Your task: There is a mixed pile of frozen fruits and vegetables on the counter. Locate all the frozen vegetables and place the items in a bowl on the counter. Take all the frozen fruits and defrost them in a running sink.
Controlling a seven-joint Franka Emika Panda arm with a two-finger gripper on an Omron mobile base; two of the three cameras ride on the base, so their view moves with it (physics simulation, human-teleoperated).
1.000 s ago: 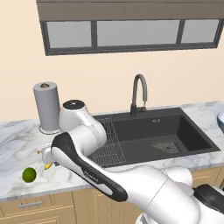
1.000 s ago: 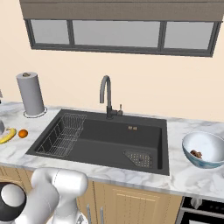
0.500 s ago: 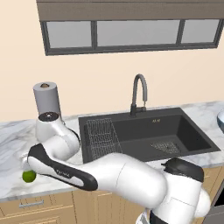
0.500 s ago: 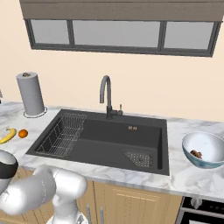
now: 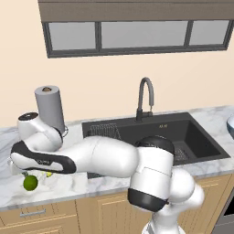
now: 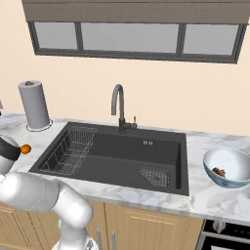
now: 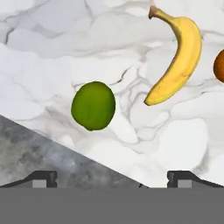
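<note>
Green ball (image 7: 93, 105) lies loose on the marble bench (image 7: 52, 52), banana (image 7: 177, 57) just beside it, orange (image 7: 219, 65) past that. Gripper (image 7: 111, 177) hangs above, jaws wide and empty, lined up to grab the ball. Bowl (image 6: 229, 167) right of the sink (image 6: 122, 156) holds the brown lump (image 6: 218, 172).

The orange (image 7: 219, 65) is cut by the edge; the banana (image 5: 48, 174) is in full view.
</note>
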